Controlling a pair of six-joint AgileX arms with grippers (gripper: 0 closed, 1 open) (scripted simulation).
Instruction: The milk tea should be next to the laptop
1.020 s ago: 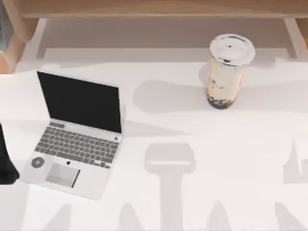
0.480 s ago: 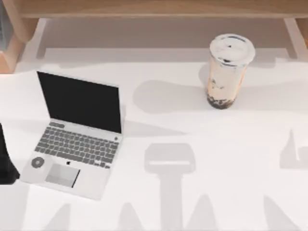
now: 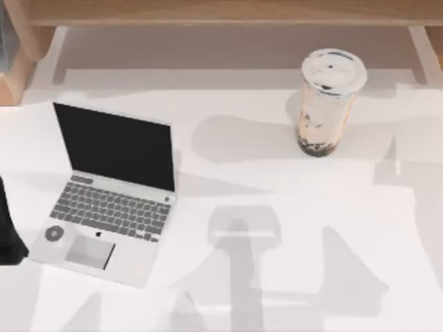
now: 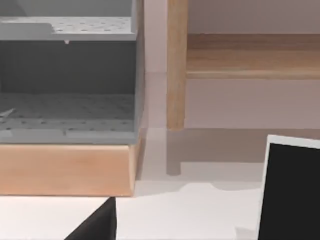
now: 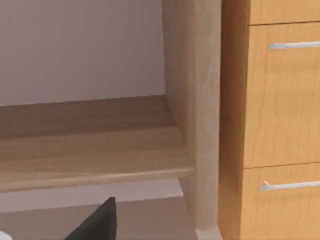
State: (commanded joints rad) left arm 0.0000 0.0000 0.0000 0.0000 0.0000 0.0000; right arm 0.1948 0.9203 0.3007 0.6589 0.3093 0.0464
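Silver-grey laptop [image 3: 111, 200], apple logo above trackpad, well apart from milk tea [image 3: 325, 104]; hand states untellable.

Clear glossy plastic milk tea [image 3: 325, 104], matt silver laptop [image 3: 111, 194], smooth white table [image 3: 277, 187]

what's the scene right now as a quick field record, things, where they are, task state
milk tea: upright, lid on, far right part of the table
laptop: open, screen dark, on the table's left side
gap: wide stretch of bare table between cup and laptop
task state: not done, cup stands apart from the laptop
left arm: dark part at the top view's left edge, beside the laptop
behind table: wooden shelf
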